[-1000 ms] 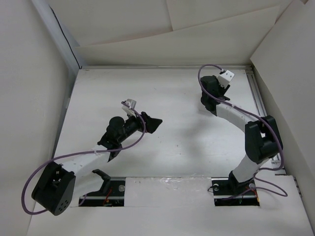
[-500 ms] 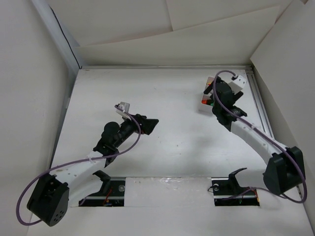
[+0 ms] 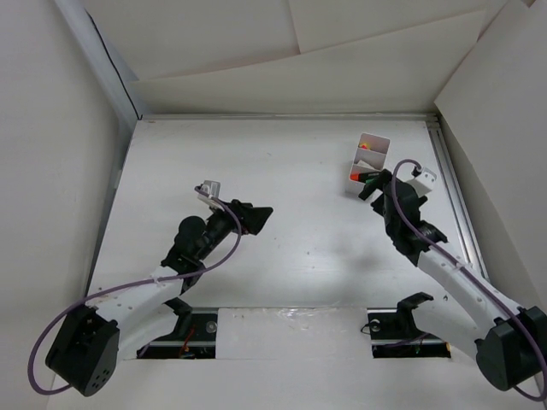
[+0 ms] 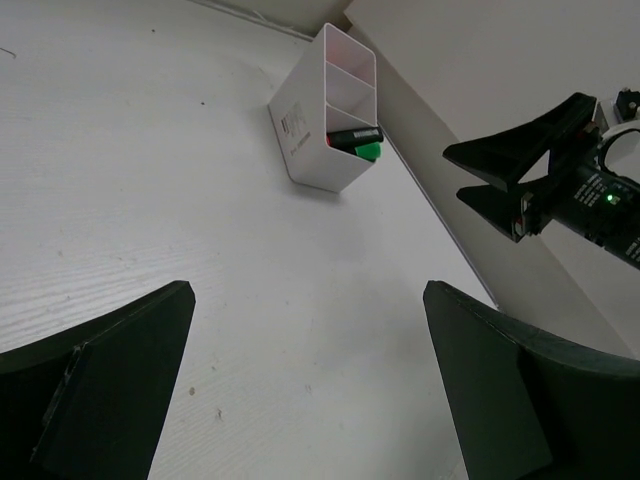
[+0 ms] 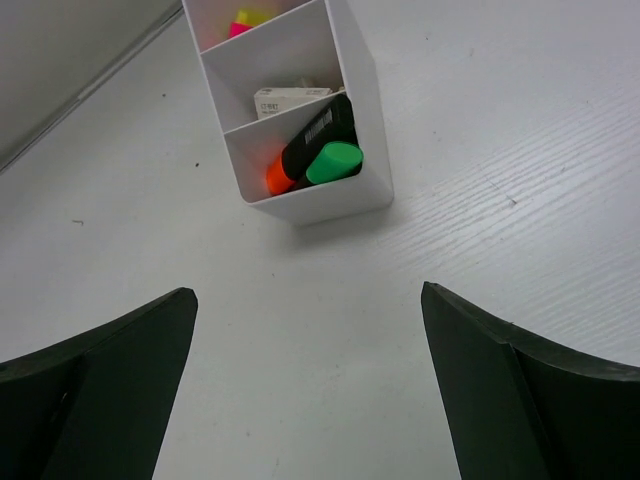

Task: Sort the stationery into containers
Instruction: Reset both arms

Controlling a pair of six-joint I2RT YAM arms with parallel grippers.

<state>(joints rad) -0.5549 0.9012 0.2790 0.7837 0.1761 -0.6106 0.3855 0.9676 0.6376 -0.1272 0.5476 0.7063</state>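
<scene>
Now the white box [image 3: 370, 161] stands uncovered on the tabletop [image 3: 291, 162], with a green-capped black marker [image 5: 333, 162] and an orange one [image 5: 279, 178] leaning in its nearest compartment. Since a second ago the right end effector [image 3: 377, 183] has drawn back from above the box to just short of it, fingers spread wide and empty. The left end effector [image 3: 256, 219], well to the box's left, gapes too.

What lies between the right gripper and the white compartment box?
Only bare table separates the right gripper from the box, per the right wrist view.
</scene>
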